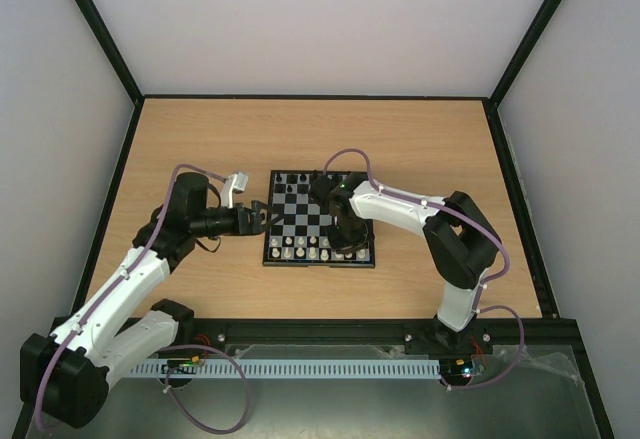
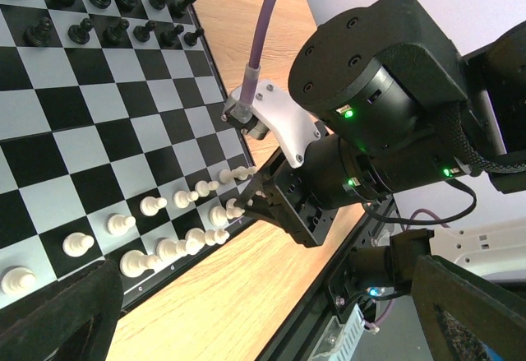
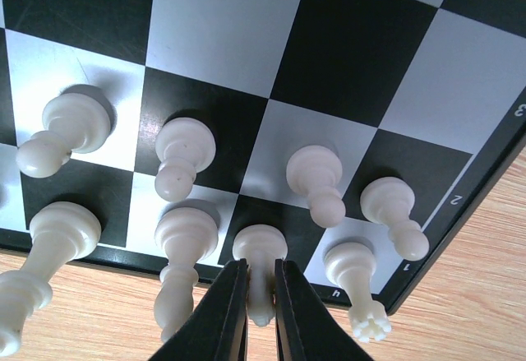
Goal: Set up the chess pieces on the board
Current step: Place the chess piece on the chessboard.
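My right gripper (image 3: pixel 259 279) is pinched nearly closed on a white piece (image 3: pixel 260 250) in the board's (image 3: pixel 230 24) near edge row, my left gripper (image 1: pixel 260 215) hangs wide and empty beside the board, and letting go crookedly could topple it into close neighbours (image 3: pixel 186 238).

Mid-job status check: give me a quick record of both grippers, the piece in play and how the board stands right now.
right gripper: shut on a white piece
piece position: nearest row, next to the corner piece
lifted or set down: cannot tell
left gripper: open, empty, by the board's left edge
board: black pieces in the two far rows, white pieces in the two near rows
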You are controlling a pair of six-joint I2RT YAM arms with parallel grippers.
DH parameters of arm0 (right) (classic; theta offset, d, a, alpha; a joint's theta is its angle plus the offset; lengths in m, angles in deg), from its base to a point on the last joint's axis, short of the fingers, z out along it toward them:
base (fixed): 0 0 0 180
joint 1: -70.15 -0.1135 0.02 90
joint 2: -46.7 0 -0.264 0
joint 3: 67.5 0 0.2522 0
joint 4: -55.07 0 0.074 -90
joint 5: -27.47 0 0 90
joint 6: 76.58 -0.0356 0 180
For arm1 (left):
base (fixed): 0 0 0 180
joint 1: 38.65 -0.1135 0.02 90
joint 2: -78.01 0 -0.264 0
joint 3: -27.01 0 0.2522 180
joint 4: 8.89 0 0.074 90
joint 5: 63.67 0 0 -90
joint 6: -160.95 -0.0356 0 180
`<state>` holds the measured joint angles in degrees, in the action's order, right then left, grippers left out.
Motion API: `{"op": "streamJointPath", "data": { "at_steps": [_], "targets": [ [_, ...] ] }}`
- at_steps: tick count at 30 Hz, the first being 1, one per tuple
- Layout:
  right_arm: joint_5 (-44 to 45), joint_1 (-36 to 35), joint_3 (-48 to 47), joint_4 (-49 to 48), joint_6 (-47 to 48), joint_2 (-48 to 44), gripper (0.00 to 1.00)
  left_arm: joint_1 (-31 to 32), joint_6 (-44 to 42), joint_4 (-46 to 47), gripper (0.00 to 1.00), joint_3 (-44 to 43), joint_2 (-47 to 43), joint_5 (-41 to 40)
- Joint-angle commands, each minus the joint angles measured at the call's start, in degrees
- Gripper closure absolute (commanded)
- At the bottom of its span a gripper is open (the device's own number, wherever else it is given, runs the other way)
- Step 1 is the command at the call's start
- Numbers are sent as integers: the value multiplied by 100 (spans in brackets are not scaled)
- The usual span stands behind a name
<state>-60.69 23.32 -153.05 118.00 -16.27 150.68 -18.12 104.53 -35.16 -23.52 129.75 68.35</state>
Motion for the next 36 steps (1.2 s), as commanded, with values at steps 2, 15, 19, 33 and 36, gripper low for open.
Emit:
{"op": "streamJointPath", "data": {
  "at_steps": [2, 15, 19, 33, 36],
  "targets": [
    [9, 31, -39, 49, 52, 179, 90, -71, -116, -12, 1, 42, 28, 172],
    [109, 37, 15, 75, 16, 137, 89, -112, -158, -23, 1, 33, 46, 254],
    [140, 39, 54, 85, -10, 99, 89, -128, -168, -32, 1, 30, 37, 261],
    [206, 35, 68, 133, -44, -1, 83, -123, -151, -40, 1, 35, 9, 267],
    [226, 34, 88, 137, -45, -18, 82, -128, -149, -32, 1, 37, 16, 271]
  ]
}}
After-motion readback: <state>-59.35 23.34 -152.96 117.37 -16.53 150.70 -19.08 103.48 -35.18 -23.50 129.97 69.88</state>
